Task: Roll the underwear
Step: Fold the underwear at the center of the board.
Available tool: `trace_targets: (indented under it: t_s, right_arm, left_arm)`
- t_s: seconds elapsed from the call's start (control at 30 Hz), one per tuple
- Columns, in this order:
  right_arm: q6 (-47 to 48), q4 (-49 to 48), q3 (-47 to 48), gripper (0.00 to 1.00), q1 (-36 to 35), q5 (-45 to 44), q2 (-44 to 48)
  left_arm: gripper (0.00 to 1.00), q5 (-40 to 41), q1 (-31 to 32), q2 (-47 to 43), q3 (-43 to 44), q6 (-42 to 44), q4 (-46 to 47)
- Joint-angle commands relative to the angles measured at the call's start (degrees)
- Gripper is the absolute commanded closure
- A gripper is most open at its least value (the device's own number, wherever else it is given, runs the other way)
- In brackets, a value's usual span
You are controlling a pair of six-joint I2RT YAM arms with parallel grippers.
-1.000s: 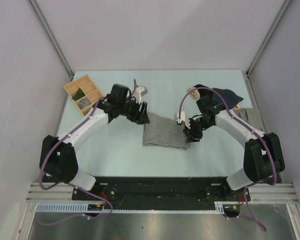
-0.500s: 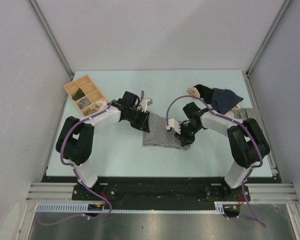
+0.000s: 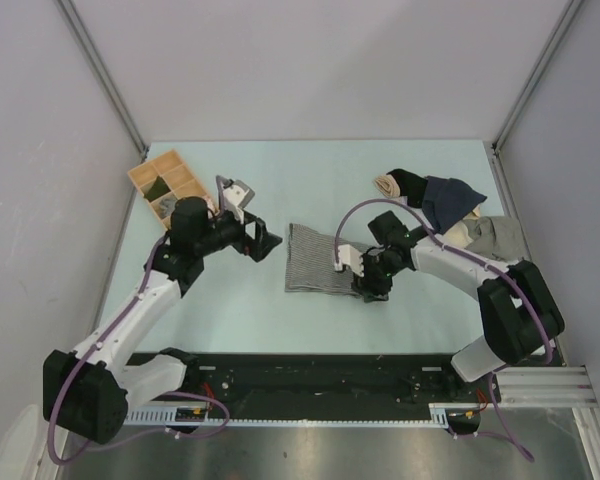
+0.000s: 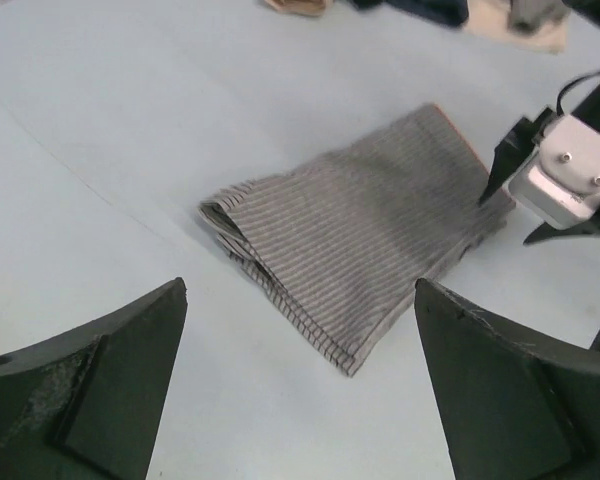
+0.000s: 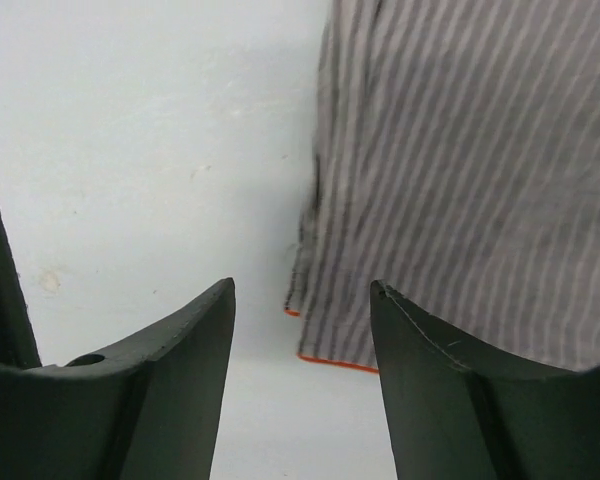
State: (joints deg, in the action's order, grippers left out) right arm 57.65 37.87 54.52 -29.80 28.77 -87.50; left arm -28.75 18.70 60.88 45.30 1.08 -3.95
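Ideally the right gripper (image 5: 302, 290), half-open over the 4 o'clock corner of the underwear (image 3: 318, 260), pinches that hem and rolls toward 9 o'clock, where the left gripper (image 4: 300, 290) hovers wide open.

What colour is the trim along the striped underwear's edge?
Orange; the trim shows best in the right wrist view.

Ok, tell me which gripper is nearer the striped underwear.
Right. The right gripper sits at the right edge of the underwear, jaws straddling its hem; the left gripper hangs off to its left, clear of the cloth.
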Motion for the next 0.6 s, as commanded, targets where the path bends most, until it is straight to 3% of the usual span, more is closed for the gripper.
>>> trace_targets:
  t_s: [0.0, 0.17, 0.3, 0.43, 0.57]
  right_arm:
    - [-2.6, -5.8, -2.8, 0.39, -2.7, -6.8, -0.7]
    - [-3.3, -8.5, -4.5, 0.39, -5.0, -11.9, -2.1]
    - [-2.6, -10.6, -6.4, 0.44, -6.6, -15.5, -4.2]
    - [-2.1, -10.0, -6.5, 0.61, -6.7, -15.6, -4.7]
    - [-1.0, -6.5, -6.3, 0.83, -5.4, -10.0, -3.4]
  left_arm:
    - [0.00, -3.9, 3.4, -2.7, -5.9, 14.0, 1.1]
    - [0.00, -5.1, 8.3, -10.1, -13.1, 26.5, 2.6]
    - [0.00, -5.5, 12.3, -9.2, -14.0, 31.9, 1.2]
    - [0.04, -4.6, 16.9, -4.6, -14.1, 36.0, 0.1]
    - [0.07, -1.5, 20.1, 1.0, -13.7, 40.4, 0.2]
